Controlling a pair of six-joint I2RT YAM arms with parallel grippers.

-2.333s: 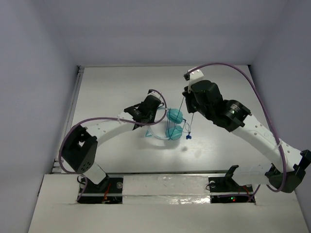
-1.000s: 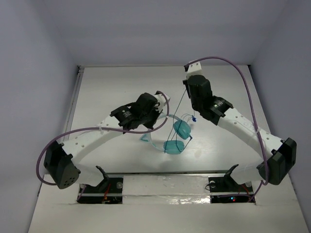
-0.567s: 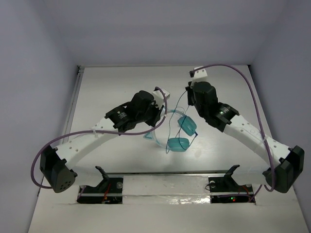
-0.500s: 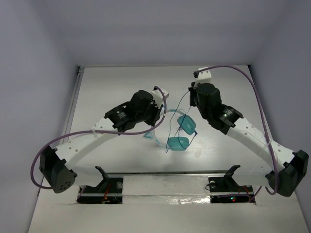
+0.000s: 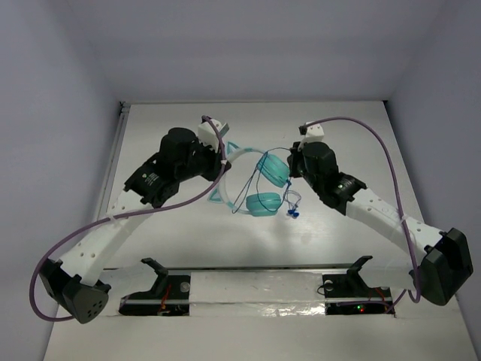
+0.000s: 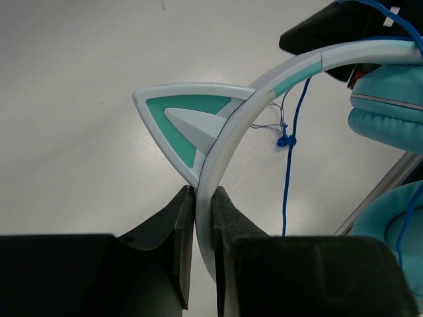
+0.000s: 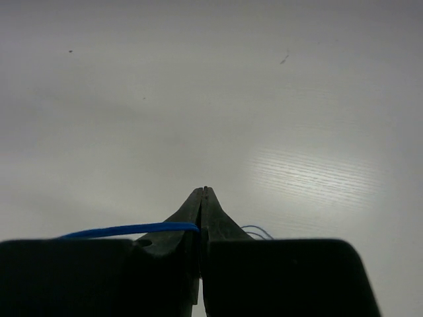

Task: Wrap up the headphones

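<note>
Headphones held up, left gripper pinching the headband, right gripper clamped on the cord; loops loose, winding mostly ahead.

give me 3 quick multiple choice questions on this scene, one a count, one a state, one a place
1. How many teal ear cups do the headphones have? A) one B) two C) three
2. The right end effector is: A) open B) shut on the cord C) shut on an ear cup
3. The left end effector grips: A) the cord B) an ear cup C) the headband
Answers: 1 B, two cups show in the top view; 2 B, the right wrist view shows it closed on the blue cord; 3 C, the left wrist view shows it pinching the pale headband.
</note>
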